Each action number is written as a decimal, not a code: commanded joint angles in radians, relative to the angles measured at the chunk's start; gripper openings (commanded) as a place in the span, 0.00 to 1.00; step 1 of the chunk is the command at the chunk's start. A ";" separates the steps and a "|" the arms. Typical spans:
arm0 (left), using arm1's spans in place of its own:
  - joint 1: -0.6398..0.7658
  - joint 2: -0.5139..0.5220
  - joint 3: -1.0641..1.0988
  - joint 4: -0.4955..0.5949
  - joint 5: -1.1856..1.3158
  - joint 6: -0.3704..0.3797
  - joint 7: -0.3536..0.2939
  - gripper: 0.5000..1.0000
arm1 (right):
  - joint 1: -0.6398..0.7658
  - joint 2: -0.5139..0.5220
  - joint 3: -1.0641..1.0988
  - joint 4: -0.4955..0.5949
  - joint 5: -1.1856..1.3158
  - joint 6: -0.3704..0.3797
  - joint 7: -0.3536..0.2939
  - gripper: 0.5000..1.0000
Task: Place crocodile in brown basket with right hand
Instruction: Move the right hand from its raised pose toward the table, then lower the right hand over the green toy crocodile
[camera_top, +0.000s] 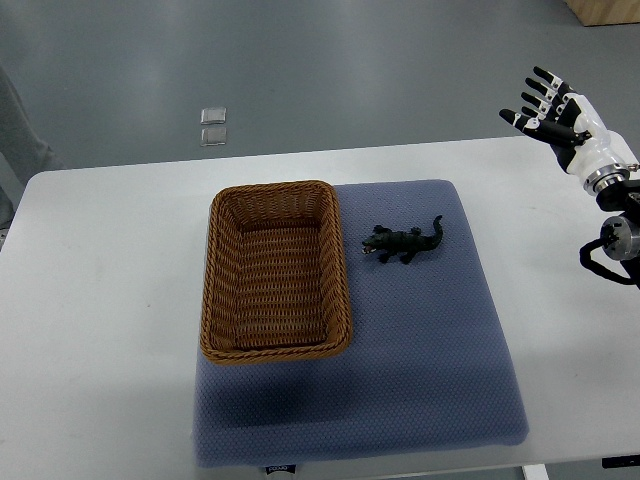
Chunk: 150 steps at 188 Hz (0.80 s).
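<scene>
Crocodile (405, 243) found on blue mat (420, 350), just right of basket (275, 190), apart. Long axis approx L-R, head twd basket. Right robot hand (548, 108) held above far-right tabletop (100, 300) corner, fingers spread, empty. Crocodile well left of it, nearer camera.

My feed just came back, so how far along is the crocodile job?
Done: nothing yet. The crocodile lies on the mat, just right of the basket, which holds nothing. In hand: nothing. The right robot hand is open at the far right, well apart from the crocodile. Left: reach, grasp, lift, and set it in the basket.
</scene>
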 joint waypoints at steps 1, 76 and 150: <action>0.000 0.000 0.000 0.000 0.000 0.000 0.000 1.00 | 0.001 -0.020 -0.015 0.001 -0.001 -0.006 0.000 0.85; 0.000 0.000 0.000 0.000 0.000 0.000 0.000 1.00 | 0.021 -0.074 -0.095 0.072 -0.348 -0.006 0.014 0.85; 0.000 0.000 0.000 0.000 0.000 0.000 0.000 1.00 | 0.090 -0.168 -0.224 0.274 -0.807 0.000 0.035 0.85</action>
